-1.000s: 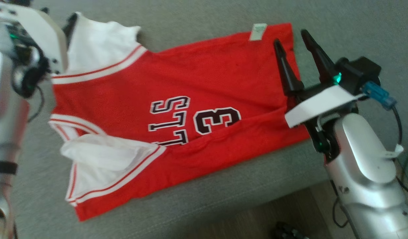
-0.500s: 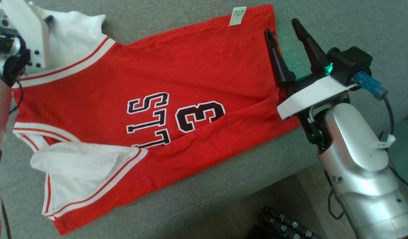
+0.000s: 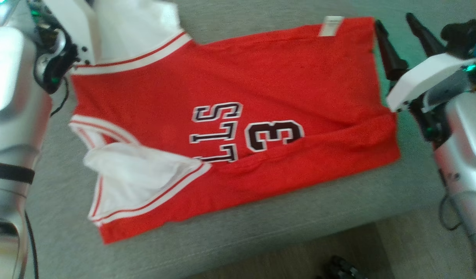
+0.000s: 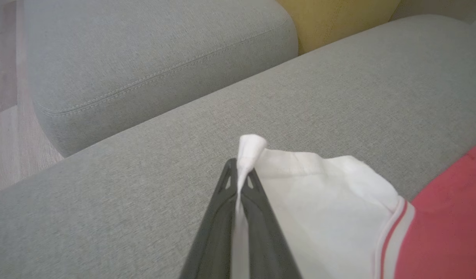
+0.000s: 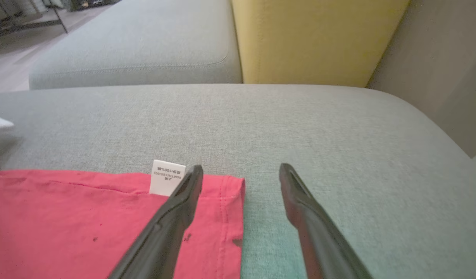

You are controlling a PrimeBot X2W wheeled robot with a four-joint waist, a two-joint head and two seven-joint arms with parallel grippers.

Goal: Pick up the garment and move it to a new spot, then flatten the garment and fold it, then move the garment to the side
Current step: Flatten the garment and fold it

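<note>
Jersey (image 3: 261, 85) lies on sofa (image 3: 261, 228); left gripper (image 4: 240, 174) clamped on white shoulder tip, right gripper (image 5: 241, 170) apart, straddling hem corner. We'd pinch hem fully before lifting, then raise both evenly, cloth taut

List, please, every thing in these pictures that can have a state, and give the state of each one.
jersey: spread on the sofa, near edge folded over the lettering, one white shoulder corner pinched.
care label: sticking out past the side edge, partly on the jersey.
left hand: shut on the jersey's white corner.
right hand: open, over the hem corner, holding nothing.
</note>
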